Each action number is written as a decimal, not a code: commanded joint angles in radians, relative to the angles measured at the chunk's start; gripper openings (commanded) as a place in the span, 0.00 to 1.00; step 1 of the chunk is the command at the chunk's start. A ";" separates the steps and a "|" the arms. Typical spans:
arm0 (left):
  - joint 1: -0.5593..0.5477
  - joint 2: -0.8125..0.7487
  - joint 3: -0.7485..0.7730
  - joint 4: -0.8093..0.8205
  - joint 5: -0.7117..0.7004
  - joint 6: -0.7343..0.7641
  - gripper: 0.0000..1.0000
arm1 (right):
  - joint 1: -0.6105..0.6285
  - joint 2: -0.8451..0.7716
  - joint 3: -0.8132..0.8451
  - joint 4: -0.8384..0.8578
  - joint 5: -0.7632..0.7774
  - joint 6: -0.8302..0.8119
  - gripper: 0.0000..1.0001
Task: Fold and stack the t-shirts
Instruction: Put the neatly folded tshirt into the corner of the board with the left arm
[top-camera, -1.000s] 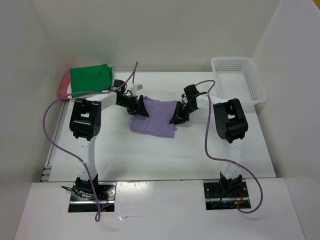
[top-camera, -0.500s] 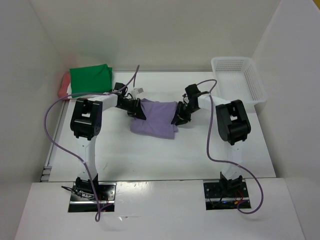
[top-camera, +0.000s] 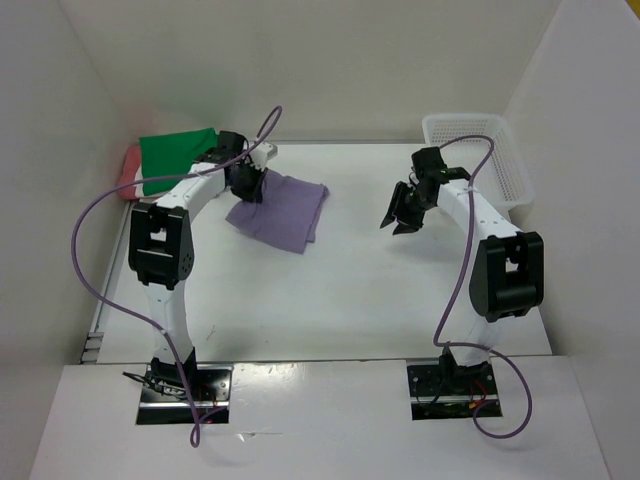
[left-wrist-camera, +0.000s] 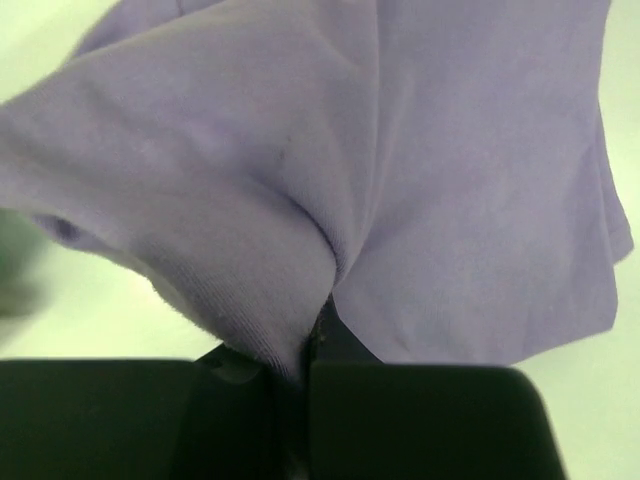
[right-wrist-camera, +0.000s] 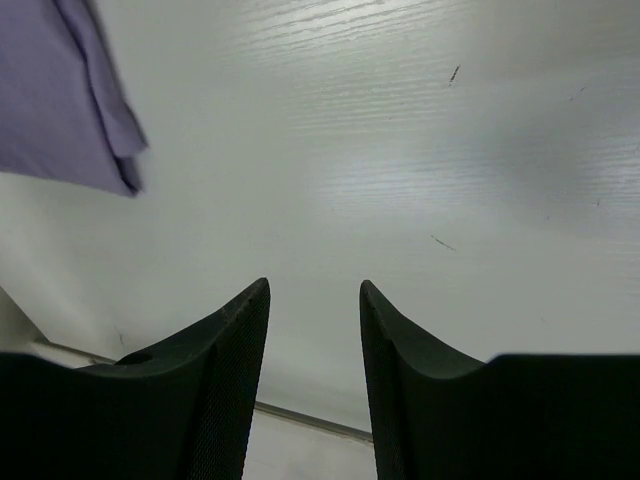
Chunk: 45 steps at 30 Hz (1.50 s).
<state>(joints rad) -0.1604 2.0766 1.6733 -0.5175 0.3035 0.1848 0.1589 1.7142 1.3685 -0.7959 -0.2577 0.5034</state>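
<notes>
Presently listed: one lavender-purple soft cloth t-shirt (top-camera: 282, 210), folded to a rough rectangle. It lies on the white counter (top-camera: 350, 290) left of centre, near the stack in the far-left corner.

- Left tool (top-camera: 248, 184): clamped on a bunched edge of that shirt. The left wrist view shows the cloth puckering into the closed jaws.
- Right tool (top-camera: 405, 213): fingers apart and empty, above bare counter, well apart from the shirt.
- Stack: bright green folded cloth t-shirt (top-camera: 180, 155) lying over a salmon-red cloth t-shirt (top-camera: 128, 170), of which only an edge shows.
- White plastic mesh basket (top-camera: 465, 120): far-right corner, apart from both tools.
- Handling, by judgement: light, limp, not fragile. Lifted from one point, the layers are likely to sag and slide, so the fold may open. Best taken at the folded edge through all layers, ideally at two corners.
</notes>
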 joint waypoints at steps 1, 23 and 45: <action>0.005 -0.036 0.109 -0.007 -0.249 0.114 0.00 | 0.005 -0.002 0.012 -0.039 0.012 -0.022 0.47; 0.080 0.327 0.919 -0.303 -0.446 0.243 0.00 | 0.005 -0.022 -0.048 0.003 0.020 -0.022 0.47; 0.429 0.350 1.115 -0.470 0.002 0.193 0.00 | -0.004 -0.001 -0.057 -0.016 0.009 -0.031 0.47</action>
<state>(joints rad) 0.2436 2.4630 2.7384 -0.9874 0.2157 0.4023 0.1589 1.7153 1.3132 -0.8051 -0.2443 0.4839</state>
